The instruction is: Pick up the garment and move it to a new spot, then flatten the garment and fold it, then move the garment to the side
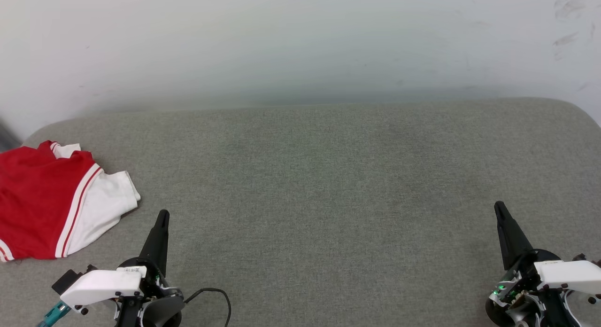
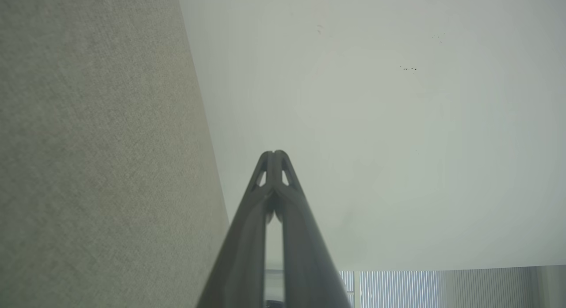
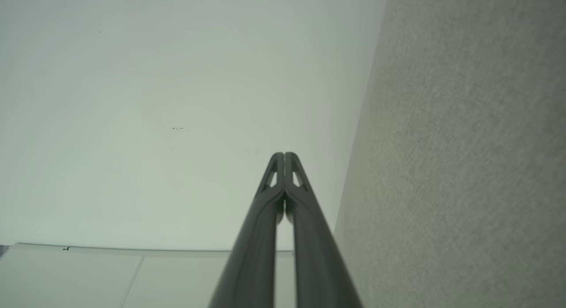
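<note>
The garment (image 1: 35,200) lies crumpled at the left edge of the grey fabric-covered desk (image 1: 328,176), red body down and one white sleeve spread toward the middle; part of it runs past the left limit of the head view. The left gripper (image 1: 163,215) hovers at the near side, just right of that sleeve and apart from it, fingers clenched on nothing. The right gripper (image 1: 498,207) hangs well apart at the near right, fingers likewise clenched and empty. No step of the task is done yet. Hazards: a descent with the fingers closed would push the cloth instead of taking it. A pinch on the sleeve alone would probably lift one loose layer and leave the body dragging. A pull toward the left could slide the garment off the desk edge.
</note>
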You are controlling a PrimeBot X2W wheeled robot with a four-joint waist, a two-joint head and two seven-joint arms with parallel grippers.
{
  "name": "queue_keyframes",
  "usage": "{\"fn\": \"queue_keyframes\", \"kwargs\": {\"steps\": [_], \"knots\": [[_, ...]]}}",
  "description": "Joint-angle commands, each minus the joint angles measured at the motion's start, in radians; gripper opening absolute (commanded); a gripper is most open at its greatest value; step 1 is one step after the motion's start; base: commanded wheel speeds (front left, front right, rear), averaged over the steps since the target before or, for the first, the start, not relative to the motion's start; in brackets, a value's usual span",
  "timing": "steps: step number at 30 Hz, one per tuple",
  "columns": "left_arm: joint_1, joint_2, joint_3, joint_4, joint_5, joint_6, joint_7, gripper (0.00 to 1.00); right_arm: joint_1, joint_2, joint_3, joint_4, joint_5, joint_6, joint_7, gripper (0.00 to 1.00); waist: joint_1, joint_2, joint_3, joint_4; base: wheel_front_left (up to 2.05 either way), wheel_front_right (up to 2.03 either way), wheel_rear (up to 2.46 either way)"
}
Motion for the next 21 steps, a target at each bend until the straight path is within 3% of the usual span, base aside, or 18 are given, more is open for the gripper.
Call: {"fn": "queue_keyframes", "kwargs": {"steps": [1, 21], "knots": [[-0.006, -0.001, 0.002, 0.001, 0.002, -0.003, 0.002, 0.00, -0.011, 0.003, 0.000, 0.001, -0.005, 0.000, 0.001, 0.00, 0.0000, 0.0000, 0.000, 0.000, 0.00, 0.00, 0.00], [-0.006, -0.001, 0.002, 0.001, 0.001, -0.003, 0.002, 0.00, -0.011, 0.003, 0.000, 0.001, -0.004, 0.000, 0.001, 0.00, 0.0000, 0.0000, 0.000, 0.000, 0.00, 0.00, 0.00]]}}
